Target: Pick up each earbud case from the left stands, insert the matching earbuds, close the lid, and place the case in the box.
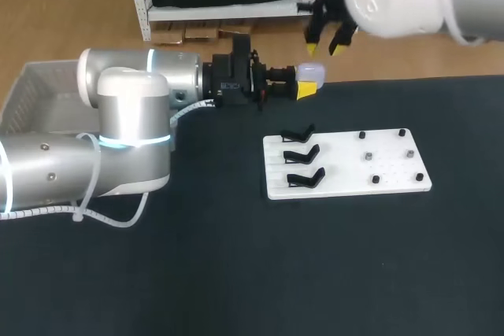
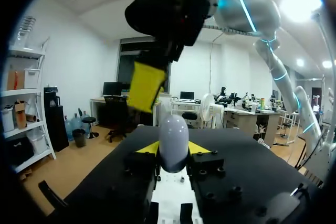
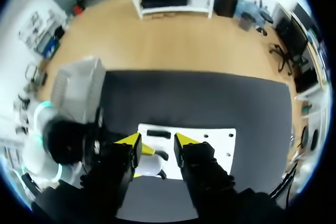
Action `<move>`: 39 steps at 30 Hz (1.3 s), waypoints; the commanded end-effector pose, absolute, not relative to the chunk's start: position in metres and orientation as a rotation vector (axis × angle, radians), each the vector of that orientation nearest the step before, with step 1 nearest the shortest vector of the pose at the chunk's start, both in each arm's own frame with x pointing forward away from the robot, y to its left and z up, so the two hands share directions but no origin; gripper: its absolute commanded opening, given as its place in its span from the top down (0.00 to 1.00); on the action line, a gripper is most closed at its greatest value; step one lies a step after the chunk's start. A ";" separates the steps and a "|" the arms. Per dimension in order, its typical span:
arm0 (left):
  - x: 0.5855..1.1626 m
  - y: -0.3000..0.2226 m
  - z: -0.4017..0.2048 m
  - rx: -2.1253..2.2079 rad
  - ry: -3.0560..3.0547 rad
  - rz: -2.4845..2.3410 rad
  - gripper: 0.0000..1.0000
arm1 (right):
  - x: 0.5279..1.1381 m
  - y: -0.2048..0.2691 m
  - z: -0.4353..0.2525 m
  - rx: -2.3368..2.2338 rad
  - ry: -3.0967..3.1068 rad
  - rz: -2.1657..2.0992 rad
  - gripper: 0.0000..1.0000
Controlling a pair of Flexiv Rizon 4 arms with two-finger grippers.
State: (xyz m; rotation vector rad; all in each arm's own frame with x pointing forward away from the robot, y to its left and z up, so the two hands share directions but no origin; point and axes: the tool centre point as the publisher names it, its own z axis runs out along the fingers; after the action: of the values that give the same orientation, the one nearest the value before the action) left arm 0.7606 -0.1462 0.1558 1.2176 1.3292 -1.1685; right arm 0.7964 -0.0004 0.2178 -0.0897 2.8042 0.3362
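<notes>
Smooth, glossy plastic forms the earbud case point(image 1: 313, 73); the table cover point(image 1: 236, 273) is matt and cloth-like. The white board point(image 1: 339, 171) looks smooth plastic, its stands point(image 1: 303, 155) matt black.

The earbud case point(image 1: 310, 73) is a small, smooth, pale white shell with an egg-like shape. It is clamped from two sides between the yellow fingertips of the left gripper point(image 1: 306, 83), above the far edge of the black table, with its rounded end pointing away from the wrist. Its lid looks closed. The white board point(image 1: 346, 164) lies flat, nearer than the case. Three black forked stands point(image 1: 302, 153) are in a column on its left part. Small dark pegs point(image 1: 376, 179) are on its right part – too small to identify. The box point(image 1: 35, 92) – pale, with ribbed walls – is at the table's far left.
</notes>
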 end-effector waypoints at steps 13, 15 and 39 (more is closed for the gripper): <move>0.766 -0.056 0.194 1.244 1.245 -1.072 1.00 | 0.778 -0.044 0.235 0.108 2.626 0.547 0.00; 0.768 -0.032 0.196 1.246 1.252 -1.043 1.00 | 0.778 -0.044 0.235 0.108 2.626 0.547 0.00; 0.821 0.178 0.129 1.036 1.464 -0.710 1.00 | 0.778 -0.044 0.235 0.108 2.626 0.547 0.00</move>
State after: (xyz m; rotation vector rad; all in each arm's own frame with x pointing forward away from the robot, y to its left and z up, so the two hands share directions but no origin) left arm 0.8269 0.1702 0.1357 1.0702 1.4682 -0.7413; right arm 0.7813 -0.0442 0.2352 0.1034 2.6320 0.5514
